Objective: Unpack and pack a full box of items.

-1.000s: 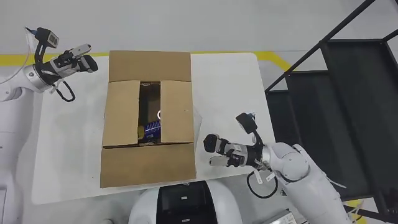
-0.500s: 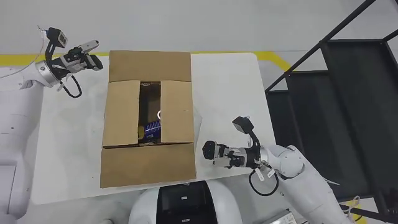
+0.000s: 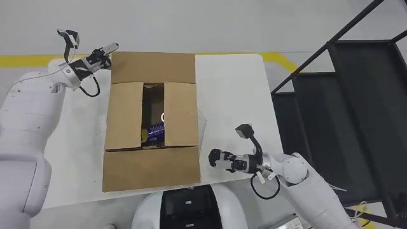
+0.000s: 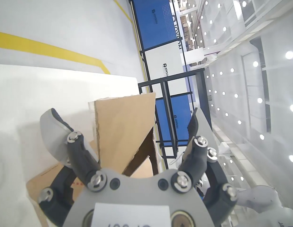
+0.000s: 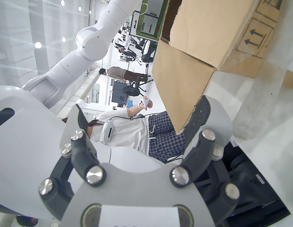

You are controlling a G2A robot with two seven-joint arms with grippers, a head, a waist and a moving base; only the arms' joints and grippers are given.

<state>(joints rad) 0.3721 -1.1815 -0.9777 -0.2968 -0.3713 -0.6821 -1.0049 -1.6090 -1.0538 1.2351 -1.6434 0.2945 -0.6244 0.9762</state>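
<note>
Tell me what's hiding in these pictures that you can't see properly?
1. Most of what is inside the box: top view, the two inner flaps cover it.
2. What the blue thing in the gap is: top view, too small and half under a flap.
3. Whether the right claw touches the box corner: right wrist view, cardboard overlaps one finger.
4. Whether the left claw touches the cardboard: left wrist view, depth unclear.

Left hand (image 3: 108,54), right hand (image 3: 213,159) closer to box (image 3: 152,69).
</note>
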